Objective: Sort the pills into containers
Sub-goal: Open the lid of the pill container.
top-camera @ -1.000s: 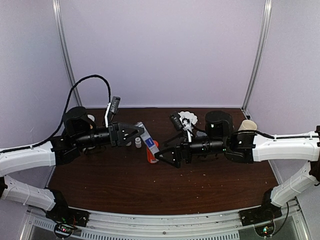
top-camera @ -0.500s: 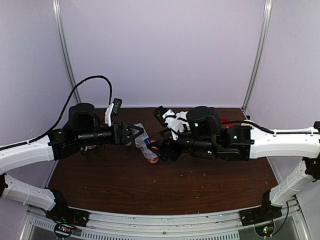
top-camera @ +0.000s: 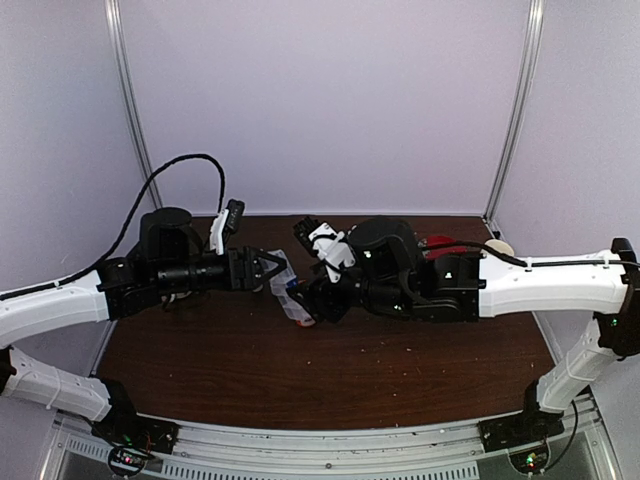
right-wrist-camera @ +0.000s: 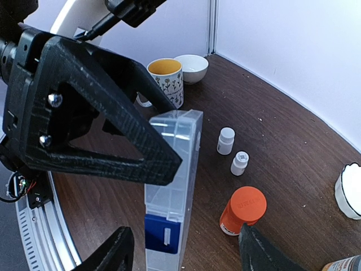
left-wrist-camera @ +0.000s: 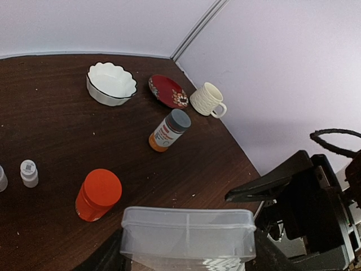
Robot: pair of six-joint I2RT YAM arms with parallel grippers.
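- The left gripper (left-wrist-camera: 186,261) was clamped on one end of the clear organizer box (left-wrist-camera: 188,230), holding it above the table (left-wrist-camera: 51,130).
- In the top view, the box's long axis slanted from the left gripper toward the right gripper (right-wrist-camera: 183,257).
- The right wrist view showed the box on edge, with its blue label (right-wrist-camera: 163,234) nearest.
- The right gripper's fingers were spread wide either side of that end.
- Only the left wrist view showed a grey-capped bottle (left-wrist-camera: 169,130) standing upright.

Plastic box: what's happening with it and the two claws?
Left gripper shut on organizer box. Right gripper open, fingers either side of it. Orange bottle close beside.
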